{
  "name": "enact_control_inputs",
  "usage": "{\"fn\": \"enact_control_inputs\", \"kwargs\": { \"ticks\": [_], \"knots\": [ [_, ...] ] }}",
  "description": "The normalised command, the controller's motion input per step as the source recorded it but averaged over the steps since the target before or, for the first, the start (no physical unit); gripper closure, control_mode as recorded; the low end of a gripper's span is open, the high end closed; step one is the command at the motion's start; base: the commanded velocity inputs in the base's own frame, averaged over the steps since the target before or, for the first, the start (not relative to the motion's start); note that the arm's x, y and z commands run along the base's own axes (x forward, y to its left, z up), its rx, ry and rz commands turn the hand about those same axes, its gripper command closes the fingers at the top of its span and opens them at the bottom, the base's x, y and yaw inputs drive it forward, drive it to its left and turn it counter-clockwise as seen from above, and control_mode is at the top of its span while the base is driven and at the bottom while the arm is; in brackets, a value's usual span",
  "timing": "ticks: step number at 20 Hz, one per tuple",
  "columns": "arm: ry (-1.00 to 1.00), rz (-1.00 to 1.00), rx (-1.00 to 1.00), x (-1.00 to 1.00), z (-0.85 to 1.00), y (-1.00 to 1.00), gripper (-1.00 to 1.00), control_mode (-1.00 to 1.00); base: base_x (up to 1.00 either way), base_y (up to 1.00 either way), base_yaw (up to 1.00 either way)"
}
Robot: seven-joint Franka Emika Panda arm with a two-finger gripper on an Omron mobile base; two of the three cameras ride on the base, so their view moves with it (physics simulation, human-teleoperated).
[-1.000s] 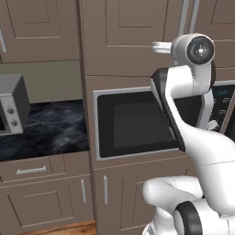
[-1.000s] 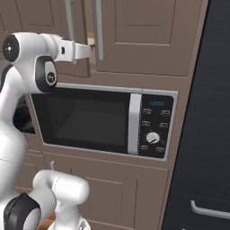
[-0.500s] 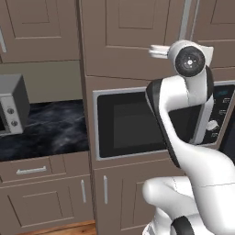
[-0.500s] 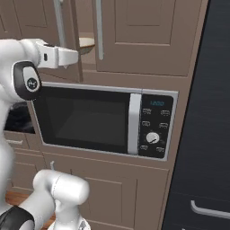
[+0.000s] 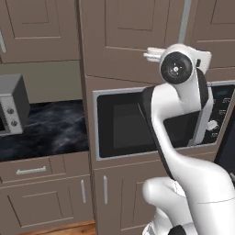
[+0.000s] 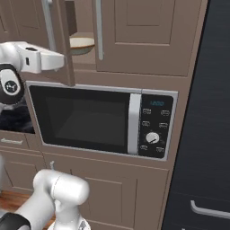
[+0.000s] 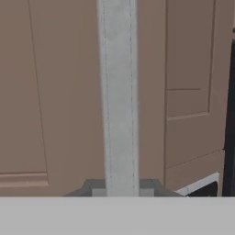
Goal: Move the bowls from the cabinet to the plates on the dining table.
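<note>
the tall brown cabinet [image 6: 134, 36] fills the wall above the built-in microwave [image 6: 103, 119], its left door [image 6: 63, 40] swung partly open toward the robot while the right door stays flat and shut. the white arm [image 5: 183, 114] rises in front of the microwave and reaches up to that open door. in the hand view the long grey bar handle [image 7: 118, 96] runs straight up from between the two dark fingertips [image 7: 94, 187], with the brown panelled door face directly behind it. the gripper [image 7: 120, 189] is clamped on this bar, its tips pressed close on either side of it. just past the hand, in the gap the open door leaves, the shallow cream bowl [image 6: 81, 43] with its tan rim sits on the cabinet shelf, level with the gripper and a little beyond it. a second grey bar handle [image 6: 99, 29] hangs on the shut door, just on the far side of the bowl from the hand. well off to the hand's left, a small grey microwave [image 5: 11, 105] stands on a black marble counter [image 5: 50, 131], above lower drawers with small silver handles [image 5: 31, 171].
</note>
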Motion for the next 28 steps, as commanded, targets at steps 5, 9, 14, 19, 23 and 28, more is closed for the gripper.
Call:
{"fn": "enact_control_inputs", "kwargs": {
  "ticks": [5,9,14,19,23,28],
  "knots": [
    [0.0,-0.1,0.0,-0.18,0.0,0.34,1.0,-1.0,0.0,0.0,0.0],
    [0.0,-0.09,0.0,-0.26,0.0,0.37,1.0,-1.0,0.0,0.0,0.0],
    [0.0,-0.08,0.0,-0.3,0.0,0.37,1.0,-1.0,0.0,0.0,0.0],
    [0.0,-0.08,0.0,-0.3,0.0,0.36,1.0,-1.0,0.0,0.0,0.0],
    [0.0,-0.08,0.0,-0.27,0.0,0.39,1.0,-1.0,0.0,0.0,0.0],
    [-0.01,-0.04,0.0,-0.22,-0.01,0.37,-1.0,-1.0,0.0,0.0,0.0]
  ]
}}
